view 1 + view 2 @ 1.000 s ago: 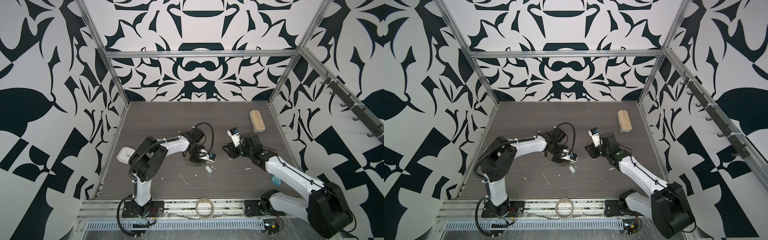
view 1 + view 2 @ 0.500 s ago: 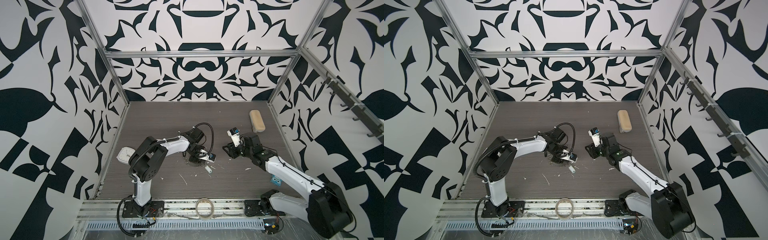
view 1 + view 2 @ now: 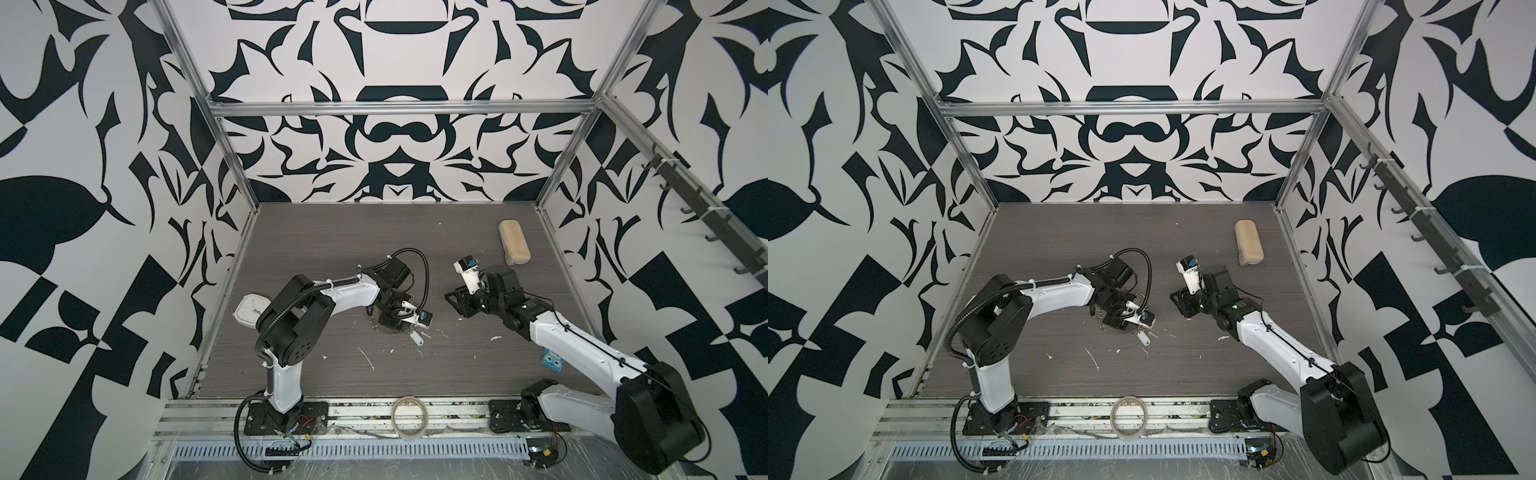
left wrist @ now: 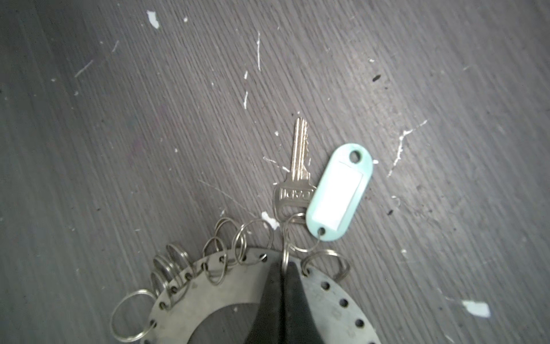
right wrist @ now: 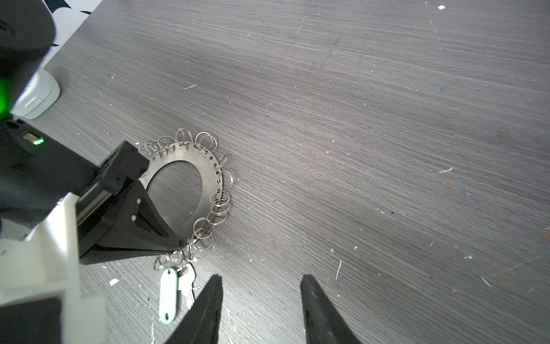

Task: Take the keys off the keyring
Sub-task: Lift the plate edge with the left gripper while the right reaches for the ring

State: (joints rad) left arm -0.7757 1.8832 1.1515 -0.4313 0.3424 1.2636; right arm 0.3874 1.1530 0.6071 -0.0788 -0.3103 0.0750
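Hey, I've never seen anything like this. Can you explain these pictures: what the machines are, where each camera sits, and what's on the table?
These are two robot arms mounted at the front of a grey table inside a patterned booth. Two pictures look down from overhead; the other two come from a camera on each arm's wrist. On the table lies a flat, perforated metal keyring, with a silver key and a pale oval tag attached at its rim. The left tool is pinched shut on a wire loop at that rim, beside the key. The right tool hovers open nearby, holding nothing. A beige block and white scraps also lie around.
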